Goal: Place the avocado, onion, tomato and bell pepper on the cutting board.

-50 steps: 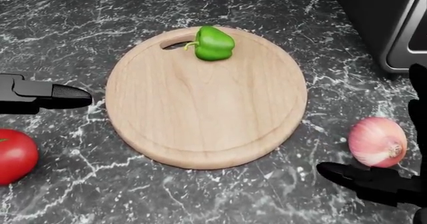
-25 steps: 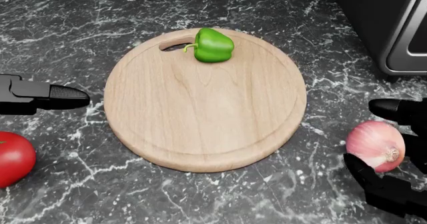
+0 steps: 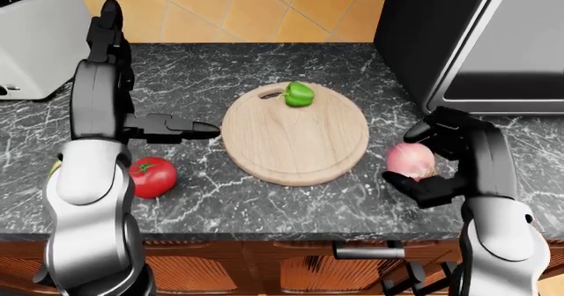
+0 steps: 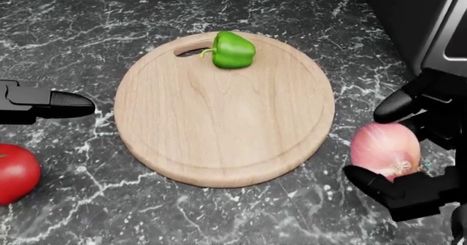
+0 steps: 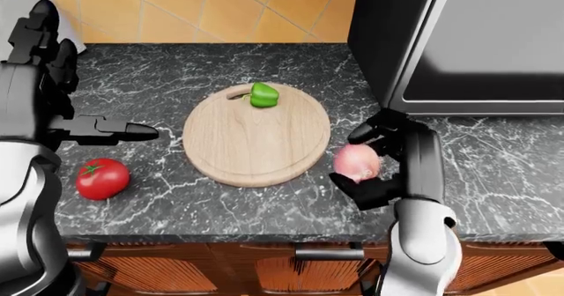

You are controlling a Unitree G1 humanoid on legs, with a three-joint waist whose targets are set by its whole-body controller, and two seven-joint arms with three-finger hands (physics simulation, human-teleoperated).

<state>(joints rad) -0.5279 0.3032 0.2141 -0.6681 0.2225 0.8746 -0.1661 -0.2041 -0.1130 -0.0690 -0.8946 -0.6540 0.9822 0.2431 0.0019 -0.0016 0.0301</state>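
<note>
Three cameras catch one moment at a black marble counter (image 3: 291, 207). Nearest, the eye views take in the wooden cabinet fronts (image 5: 220, 273) under the counter's edge, which the head view crops out. On the right, the right hand (image 4: 409, 146) closes its dark fingers (image 4: 394, 105) round the onion (image 4: 385, 149), one finger above and others below; whether the onion rests on the stone or is lifted off it cannot be told. It sits just beside the right rim of the round cutting board (image 4: 219, 119). On the left, the tomato (image 3: 153, 176) lies on the counter, near its edge and apart from the board. Above it, the left hand (image 3: 167, 128) holds nothing, a finger stretched flat toward the board's left rim, short of touching. Bare wood fills most of the board. The bell pepper (image 4: 234, 49) lies at its top edge, beside the handle slot. Beyond stand a dark oven (image 3: 476, 38) at upper right, close above the right hand, and, seen only in the eye views, a grey toaster (image 3: 40, 41) at upper left and an orange tiled wall (image 3: 238, 8).
</note>
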